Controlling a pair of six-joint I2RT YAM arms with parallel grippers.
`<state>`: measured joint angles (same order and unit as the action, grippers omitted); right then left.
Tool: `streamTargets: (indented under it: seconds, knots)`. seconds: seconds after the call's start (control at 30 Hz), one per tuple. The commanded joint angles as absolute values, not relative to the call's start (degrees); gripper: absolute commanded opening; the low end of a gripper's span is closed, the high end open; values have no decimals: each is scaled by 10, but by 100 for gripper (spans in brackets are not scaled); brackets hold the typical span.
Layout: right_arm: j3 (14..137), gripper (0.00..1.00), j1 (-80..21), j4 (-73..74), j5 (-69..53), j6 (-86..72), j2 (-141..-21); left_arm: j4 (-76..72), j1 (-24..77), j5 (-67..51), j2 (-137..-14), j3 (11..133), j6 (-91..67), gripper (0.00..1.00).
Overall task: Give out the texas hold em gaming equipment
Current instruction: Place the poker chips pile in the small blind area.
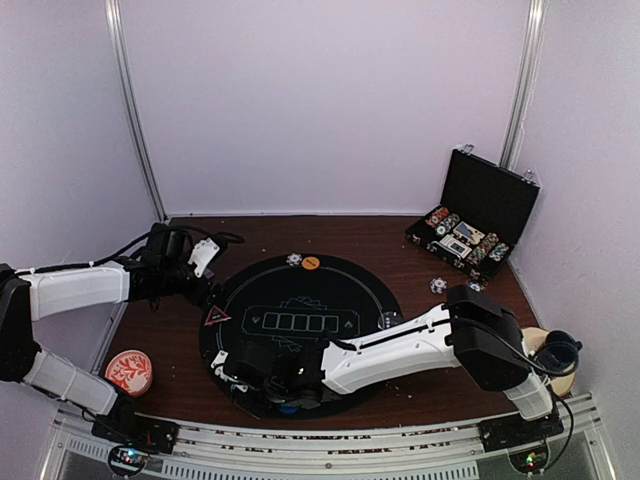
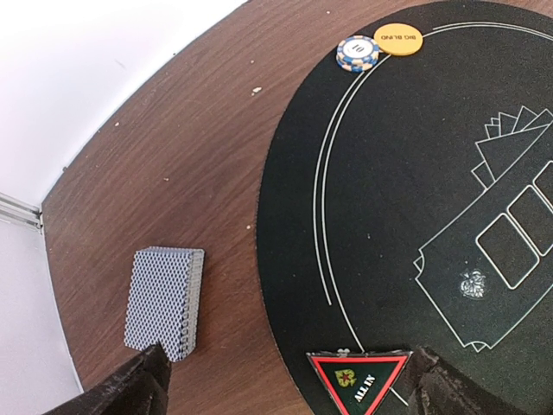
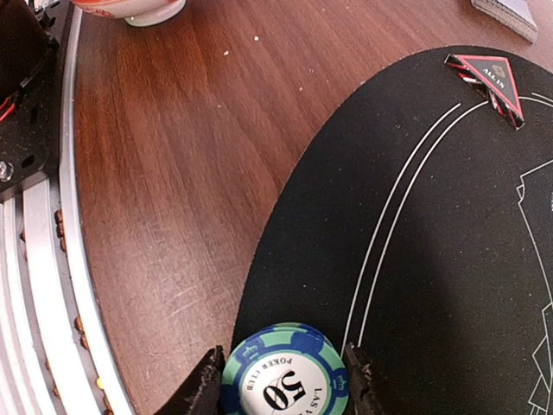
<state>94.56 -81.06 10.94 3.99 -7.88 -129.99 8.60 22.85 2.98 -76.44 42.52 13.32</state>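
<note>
Right wrist: chip [image 3: 285, 373] in right gripper [image 3: 285, 389]

The worktop [image 3: 173, 173] is dark brown wood grain, the mat [image 2: 415, 173] black with thin white lines. The green chip [image 3: 285, 379] has blue edge stripes and a white centre; the blue chip [image 2: 358, 54] is white-striped, the disc [image 2: 398, 39] orange. The marker [image 2: 359, 378] is black with a red border, the cards [image 2: 164, 298] grey-blue latticed, and the dish [image 1: 129, 370] red-and-white patterned.
</note>
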Motion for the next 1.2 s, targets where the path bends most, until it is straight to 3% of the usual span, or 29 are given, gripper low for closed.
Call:
streamTargets:
  seconds: [0.0, 0.87, 1.17]
  knots:
    - [962, 44, -815, 118, 41, -76, -1305, 62, 224, 25, -769, 439, 127, 98]
    - [977, 47, -815, 130, 53, -76, -1325, 63, 223, 23, -771, 439, 127, 98]
    - [966, 69, -815, 129, 75, -76, -1282, 63, 223, 23, -773, 440, 126, 98]
